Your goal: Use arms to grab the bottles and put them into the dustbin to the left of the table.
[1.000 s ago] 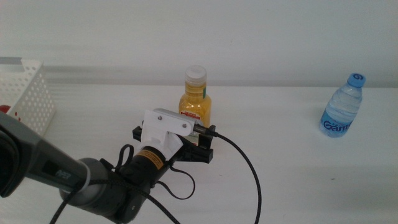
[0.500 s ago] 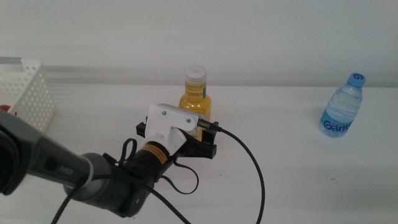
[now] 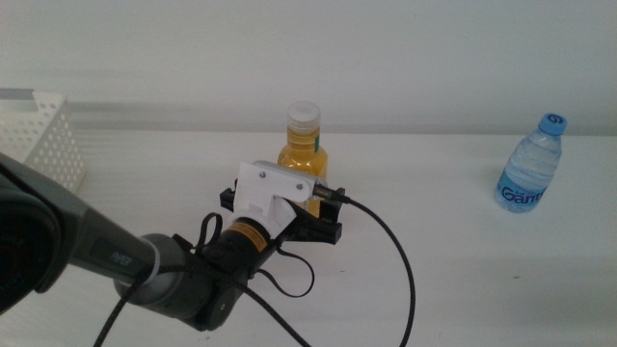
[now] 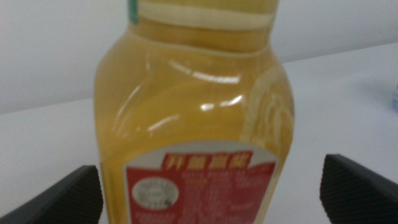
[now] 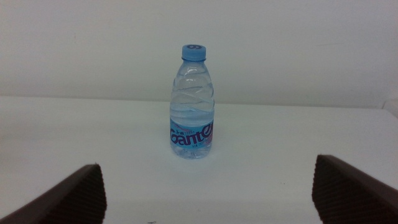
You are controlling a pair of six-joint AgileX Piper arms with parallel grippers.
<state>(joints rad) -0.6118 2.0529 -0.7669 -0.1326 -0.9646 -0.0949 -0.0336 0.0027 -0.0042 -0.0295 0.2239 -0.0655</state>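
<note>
Middle view, juice bottle: the orange juice bottle with the white screw cap (image 3: 304, 146) stands upright near the middle of the white worktop (image 3: 453, 270), at about 12 o'clock from the left claw (image 3: 285, 214).
Middle view, left claw: reached from 7 o'clock, its dark jaws spread either side of the bottle's lower body; whether they touch it I cannot tell.
Middle view, surroundings: the white perforated plastic dustbin (image 3: 43, 135) sits at 9 o'clock by the worktop's edge; the small clear water bottle with the blue cap (image 3: 529, 168) stands well apart at 3 o'clock. The black cable (image 3: 390, 260) trails from the white housing and could drag.
Left wrist view, handling: the juice bottle (image 4: 193, 118) looks full, so probably fairly heavy; smooth, glossy plastic, likely slippery and stiff enough to squeeze. Best held at the labelled waist, below the shoulder. The left claw (image 4: 211, 199) is released, jaws wide on both sides.
Right wrist view, right claw: the right claw (image 5: 208, 196) waits, jaws parted, nothing between them, facing the water bottle (image 5: 193, 102), which looks light and thin-walled. Nothing stands between them.
</note>
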